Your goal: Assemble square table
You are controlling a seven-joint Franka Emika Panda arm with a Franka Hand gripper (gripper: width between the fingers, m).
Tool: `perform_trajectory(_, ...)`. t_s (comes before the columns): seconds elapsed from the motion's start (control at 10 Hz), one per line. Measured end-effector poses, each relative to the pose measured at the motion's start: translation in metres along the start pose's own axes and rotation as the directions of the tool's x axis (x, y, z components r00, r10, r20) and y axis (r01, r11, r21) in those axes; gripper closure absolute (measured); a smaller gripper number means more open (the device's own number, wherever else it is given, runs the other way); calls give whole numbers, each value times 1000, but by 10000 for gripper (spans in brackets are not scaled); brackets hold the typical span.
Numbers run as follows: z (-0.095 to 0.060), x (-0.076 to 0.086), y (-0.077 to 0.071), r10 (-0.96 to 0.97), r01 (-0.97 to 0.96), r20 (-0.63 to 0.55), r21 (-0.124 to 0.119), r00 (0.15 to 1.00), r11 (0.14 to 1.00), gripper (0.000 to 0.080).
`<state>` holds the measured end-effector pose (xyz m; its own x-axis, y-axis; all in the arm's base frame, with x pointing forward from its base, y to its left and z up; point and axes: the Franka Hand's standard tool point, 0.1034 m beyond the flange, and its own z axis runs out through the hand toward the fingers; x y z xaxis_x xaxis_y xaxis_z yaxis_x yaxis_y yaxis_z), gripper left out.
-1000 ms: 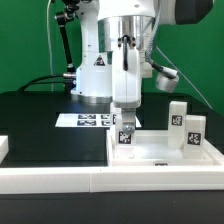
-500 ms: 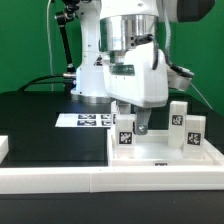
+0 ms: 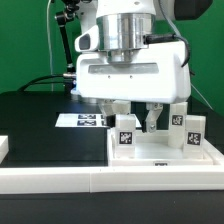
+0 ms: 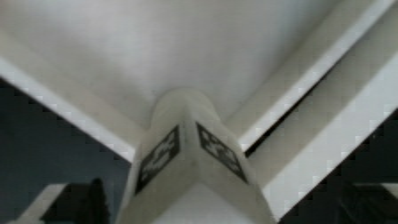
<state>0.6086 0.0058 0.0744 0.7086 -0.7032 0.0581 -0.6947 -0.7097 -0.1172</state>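
- 4 white block legs show in the exterior view: 1 leg stands upright under the gripper, 1 is partly hidden behind it, and 2 more legs, and, stand near each other toward the exterior view's right.
- All 4 rest on the square table top, a white slab with a recessed middle, lying flat at the front of the black table.
- The fingers are spread wide, 1 on each side of the first leg; they appear to hold nothing, and I cannot tell whether either touches it.
- In the wrist view that leg rises edge-on with a black-and-white tag on each visible face, a dark fingertip well apart on each side.
- The marker board lies flat behind the slab, toward the exterior view's left.
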Motion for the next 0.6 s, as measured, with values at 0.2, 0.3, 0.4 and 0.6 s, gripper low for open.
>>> perform_trajectory(0.2,0,-1,1,-147,147,-1,-1,989,989,150)
perform_trajectory(0.3,0,-1,1,-194,194,-1,-1,981,981,150)
perform_trajectory(0.4,0,0,2,-286,286,-1,-5,958,958,150)
perform_trajectory(0.6,0,0,2,-405,405,-1,-12,914,914,150)
